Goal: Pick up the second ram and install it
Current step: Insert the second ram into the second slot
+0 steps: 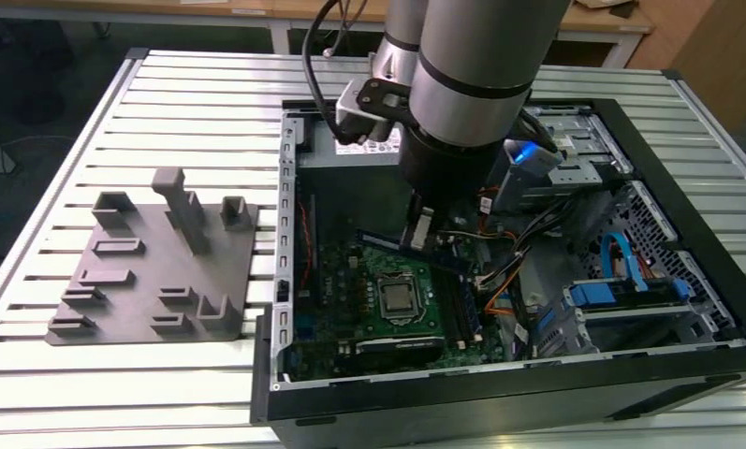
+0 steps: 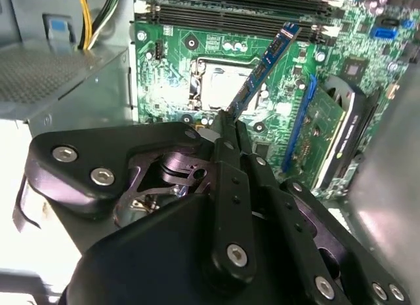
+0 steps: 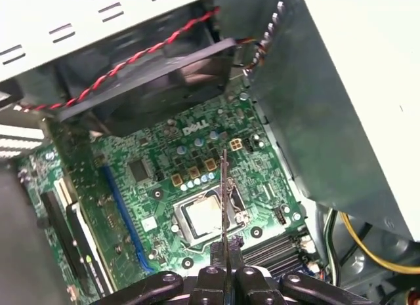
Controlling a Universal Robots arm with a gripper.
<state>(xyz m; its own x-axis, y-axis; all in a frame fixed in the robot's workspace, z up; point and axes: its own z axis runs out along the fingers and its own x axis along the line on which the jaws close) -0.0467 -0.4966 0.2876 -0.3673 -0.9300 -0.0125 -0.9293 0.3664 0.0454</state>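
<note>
My hand (image 2: 230, 124) is clamped on the second ram (image 2: 264, 63), which juts from the fingertips over the green motherboard (image 3: 164, 161), above the processor socket (image 3: 200, 220). It looks clear of the black slots (image 2: 230, 6), though I can't be sure. Beyond, the open computer case (image 1: 672, 365) lies on the bench (image 1: 160, 103).

Slatted metal table (image 1: 197, 103), wooden desks (image 1: 160, 7) behind — dark floor (image 1: 23, 89)

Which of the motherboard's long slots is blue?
The slot beside the expansion card: it alone is bright blue, whereas the memory slots are black.
</note>
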